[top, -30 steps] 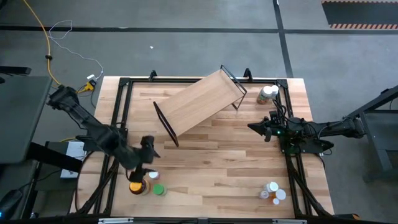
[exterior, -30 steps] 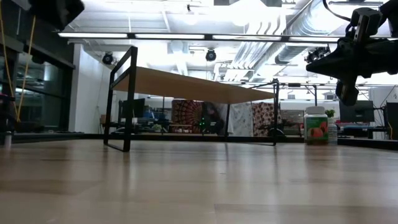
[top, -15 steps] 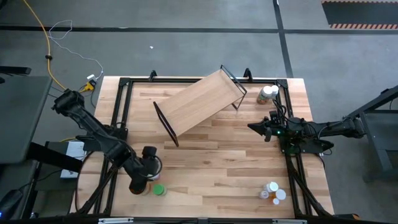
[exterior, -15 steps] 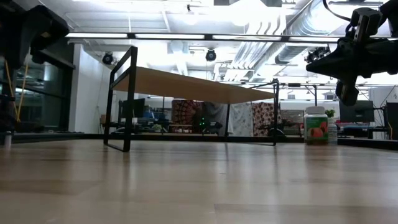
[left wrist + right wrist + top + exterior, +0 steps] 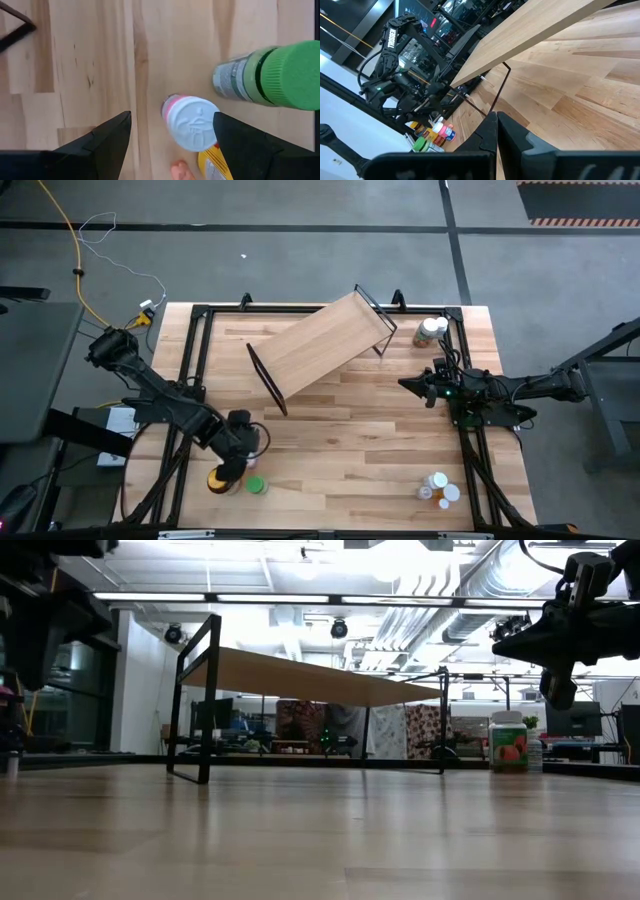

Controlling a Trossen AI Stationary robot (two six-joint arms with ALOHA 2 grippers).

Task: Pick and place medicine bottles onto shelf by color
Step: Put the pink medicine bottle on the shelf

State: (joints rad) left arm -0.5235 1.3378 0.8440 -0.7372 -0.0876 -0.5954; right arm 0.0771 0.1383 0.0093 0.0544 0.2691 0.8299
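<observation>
My left gripper (image 5: 241, 450) is open near the table's near left corner, pointing down over a bottle cluster. In the left wrist view its fingers (image 5: 172, 119) stand on either side of an upright white-capped bottle with a pink band (image 5: 191, 123), without a visible hold. A green bottle (image 5: 270, 75) stands beside it, and a yellow lid (image 5: 214, 164) shows next to it. The yellow-lidded jar (image 5: 218, 479) and the green bottle (image 5: 254, 486) also show from above. The light-wood shelf (image 5: 322, 345) stands slanted at the far middle. My right gripper (image 5: 424, 388) waits shut at the right.
A white bottle with a peach label (image 5: 430, 330) stands at the far right corner, also in the low view (image 5: 508, 744). Several small bottles (image 5: 439, 489) cluster at the near right. Bare tabletop lies between the shelf and the near edge.
My left gripper has swung toward the table's near edge and lowered over the bottle cluster at the near left, staying open. The bottles and the shelf have not moved.
</observation>
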